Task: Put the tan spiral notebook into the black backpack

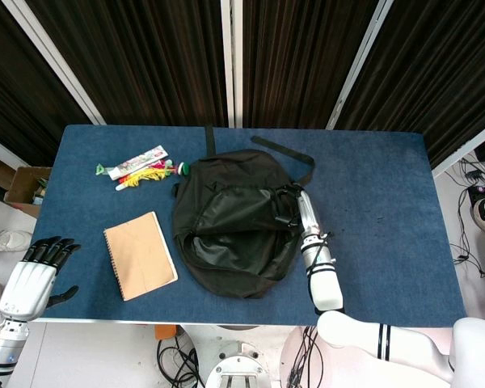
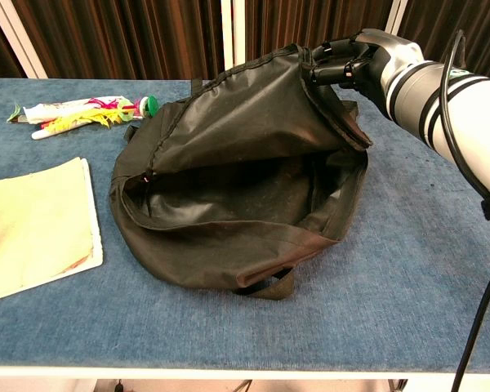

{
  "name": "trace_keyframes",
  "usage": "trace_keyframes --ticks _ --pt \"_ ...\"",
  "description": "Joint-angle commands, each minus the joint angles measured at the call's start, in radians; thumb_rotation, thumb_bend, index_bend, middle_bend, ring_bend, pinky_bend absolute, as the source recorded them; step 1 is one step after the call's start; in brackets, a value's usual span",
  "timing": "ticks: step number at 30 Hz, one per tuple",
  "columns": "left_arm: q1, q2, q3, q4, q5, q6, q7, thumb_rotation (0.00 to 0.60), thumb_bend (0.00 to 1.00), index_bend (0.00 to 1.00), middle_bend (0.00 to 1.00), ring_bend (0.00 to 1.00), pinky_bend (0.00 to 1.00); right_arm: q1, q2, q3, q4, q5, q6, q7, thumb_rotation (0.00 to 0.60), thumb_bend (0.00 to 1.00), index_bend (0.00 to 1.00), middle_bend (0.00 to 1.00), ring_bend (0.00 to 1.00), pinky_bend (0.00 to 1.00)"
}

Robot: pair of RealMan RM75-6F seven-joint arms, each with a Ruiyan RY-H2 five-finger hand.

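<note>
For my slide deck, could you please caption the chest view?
Right robot hand lifts the black backpack's upper flap open while the tan spiral notebook waits on the blue table.

Looks like a robotics lab setup: blue cloth table [image 1: 388, 210], dark curtains [image 1: 145, 56] behind, loose cables [image 1: 477, 234] and a cardboard box [image 1: 24, 187] on the floor.
</note>
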Motion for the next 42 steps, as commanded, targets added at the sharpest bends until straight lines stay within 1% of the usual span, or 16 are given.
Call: trace_keyframes --ticks 1,8,14,18,23,26,30,35,42 --pt "-0.003 -0.003 0.001 0.003 -0.002 -0.007 -0.001 0.6 0.01 0.26 0.21 0.16 0.2 0.003 0.001 -0.001 0.003 0.002 0.001 0.001 0.6 0.49 0.55 0.46 0.25 0.04" --pt "-0.036 -0.044 0.005 0.04 -0.005 -0.065 -0.024 0.6 0.01 0.26 0.21 0.17 0.2 0.003 0.014 -0.011 -0.008 -0.012 0.004 0.001 0.6 0.49 0.55 0.46 0.25 0.04" --pt "-0.109 -0.131 -0.013 0.15 -0.015 -0.162 -0.052 0.6 0.01 0.26 0.21 0.17 0.2 0.001 0.035 -0.013 -0.03 -0.009 0.011 -0.01 0.6 0.49 0.55 0.46 0.25 0.04" --pt "-0.166 -0.185 -0.021 0.243 -0.029 -0.249 -0.027 0.6 0.02 0.26 0.21 0.17 0.2 -0.001 0.046 -0.016 -0.039 -0.01 0.015 -0.01 0.6 0.5 0.55 0.46 0.25 0.04" --pt "-0.209 -0.212 -0.033 0.315 -0.071 -0.328 -0.004 0.6 0.02 0.25 0.2 0.16 0.2 0.0 0.05 -0.024 -0.045 -0.011 0.013 -0.009 0.6 0.5 0.55 0.46 0.25 0.04" --pt "-0.226 -0.215 -0.029 0.341 -0.098 -0.374 0.005 0.6 0.02 0.23 0.19 0.15 0.2 0.001 0.052 -0.028 -0.046 -0.015 0.011 -0.005 0.6 0.5 0.55 0.46 0.25 0.04" --pt "-0.233 -0.22 -0.022 0.345 -0.111 -0.39 -0.02 0.6 0.02 0.22 0.18 0.15 0.19 0.003 0.052 -0.028 -0.04 -0.011 0.008 -0.001 0.6 0.5 0.55 0.46 0.25 0.04" --pt "-0.244 -0.238 -0.007 0.362 -0.085 -0.37 -0.087 0.6 0.02 0.22 0.18 0.15 0.19 0.006 0.052 -0.025 -0.031 0.0 0.0 0.009 0.6 0.5 0.55 0.46 0.25 0.04" --pt "-0.282 -0.276 0.001 0.411 -0.082 -0.409 -0.112 0.6 0.02 0.22 0.18 0.15 0.19 0.006 0.056 -0.026 -0.026 0.006 -0.004 0.017 0.6 0.5 0.55 0.46 0.25 0.04"
